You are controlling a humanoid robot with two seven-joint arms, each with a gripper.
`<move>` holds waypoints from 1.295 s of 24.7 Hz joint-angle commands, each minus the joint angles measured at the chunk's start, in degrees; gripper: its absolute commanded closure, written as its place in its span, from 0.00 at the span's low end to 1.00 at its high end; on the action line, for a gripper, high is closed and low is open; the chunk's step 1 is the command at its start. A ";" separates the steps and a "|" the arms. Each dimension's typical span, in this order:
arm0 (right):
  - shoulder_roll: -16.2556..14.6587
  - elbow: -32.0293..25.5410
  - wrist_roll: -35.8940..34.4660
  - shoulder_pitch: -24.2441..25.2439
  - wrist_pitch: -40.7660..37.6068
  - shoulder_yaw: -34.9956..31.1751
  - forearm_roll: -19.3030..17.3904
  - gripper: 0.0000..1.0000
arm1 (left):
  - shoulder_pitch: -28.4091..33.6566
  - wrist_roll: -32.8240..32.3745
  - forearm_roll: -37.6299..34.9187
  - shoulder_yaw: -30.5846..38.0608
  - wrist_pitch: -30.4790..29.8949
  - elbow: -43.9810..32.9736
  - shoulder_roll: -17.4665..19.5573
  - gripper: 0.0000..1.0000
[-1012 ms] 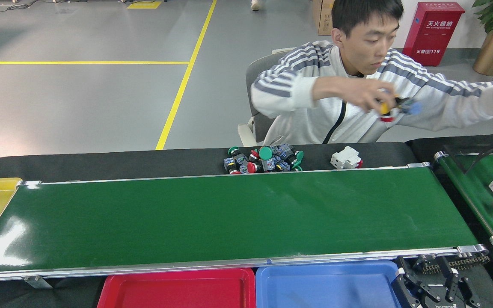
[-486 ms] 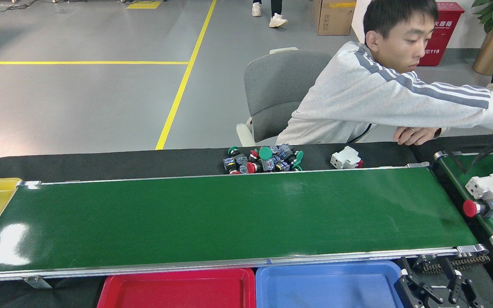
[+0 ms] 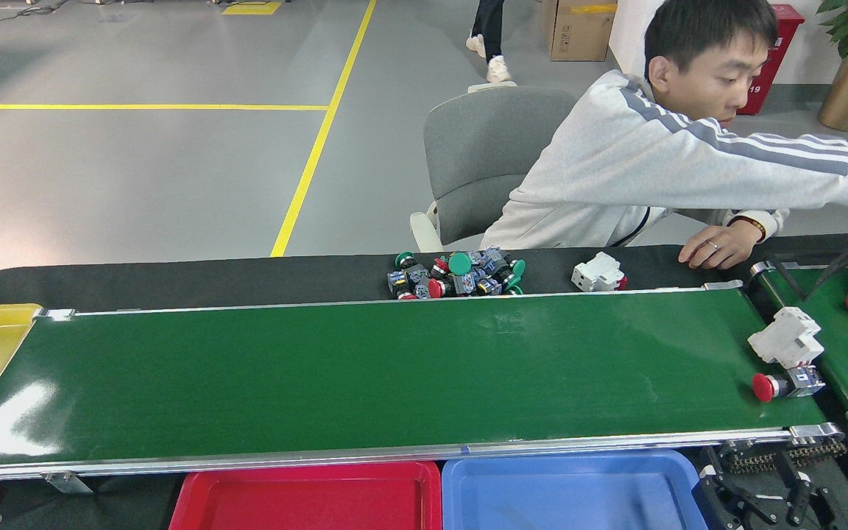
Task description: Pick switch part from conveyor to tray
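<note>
We see a glossy dark-green conveyor [image 3: 365, 368], a red tray [image 3: 306, 500], a blue tray [image 3: 571, 493], and a grey-striped white jacket [image 3: 637, 162].

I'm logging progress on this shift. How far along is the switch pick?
Done: nothing yet; the red tray shows no parts in the portion in view. In hand: nothing; a red-button switch and a white block sit at the conveyor's right end. The right gripper sits low by the blue tray, holding nothing I can see. Left: grasp the switch and place it in the red tray.
</note>
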 commanded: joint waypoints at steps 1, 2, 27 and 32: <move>-0.70 0.26 1.87 -1.57 1.17 -0.37 -0.20 0.00 | 1.14 0.64 5.87 -5.30 7.47 -1.90 4.83 0.00; -0.70 0.79 2.48 -2.01 1.25 -0.37 -0.20 0.00 | 2.02 0.64 8.68 -7.67 9.93 -2.86 6.59 0.00; -4.83 13.44 9.25 -16.60 9.60 5.60 0.94 0.00 | 4.22 0.55 4.99 -11.27 13.09 -5.59 7.11 0.00; -5.97 13.62 9.25 -16.42 9.08 7.71 0.85 0.30 | 3.87 0.55 4.99 -11.27 12.83 -5.50 7.11 0.00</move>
